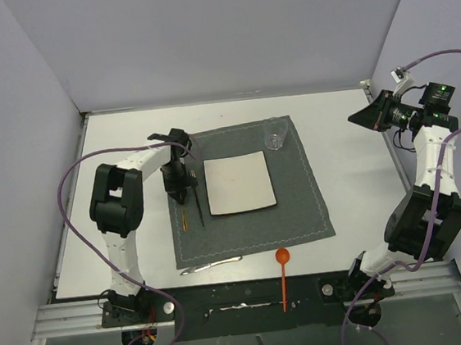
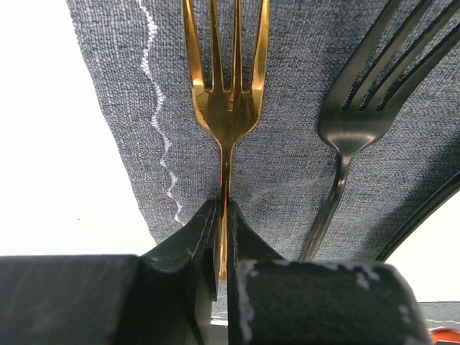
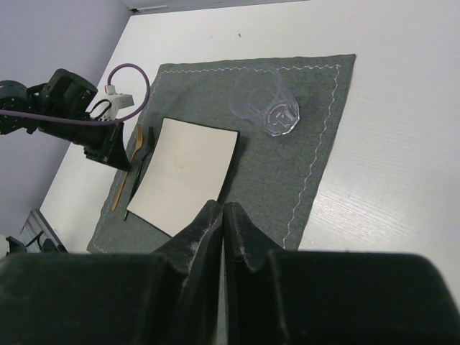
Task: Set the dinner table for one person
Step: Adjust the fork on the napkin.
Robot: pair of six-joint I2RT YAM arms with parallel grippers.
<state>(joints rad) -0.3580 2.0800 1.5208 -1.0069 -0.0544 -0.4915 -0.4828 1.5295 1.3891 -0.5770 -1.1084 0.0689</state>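
A dark grey placemat point(image 1: 300, 202) lies on the white dinner table point(image 1: 355, 176), with a square off-white plate point(image 1: 239, 183) on it and a clear glass point(image 1: 274, 134) at its far right corner. Left of the plate lie a gold fork point(image 2: 226, 108) and a black fork point(image 2: 352, 129), side by side, tines pointing away. My left gripper point(image 2: 223, 208) is shut on the gold fork's thin handle, low over the mat. My right gripper point(image 3: 223, 208) is raised at the table's right side, shut with nothing between its fingers.
A silver knife point(image 1: 211, 265) lies across the placemat's near edge. An orange spoon point(image 1: 283, 274) rests at the table's front edge, its handle over the arms' base rail. Grey walls close in the left, back and right sides.
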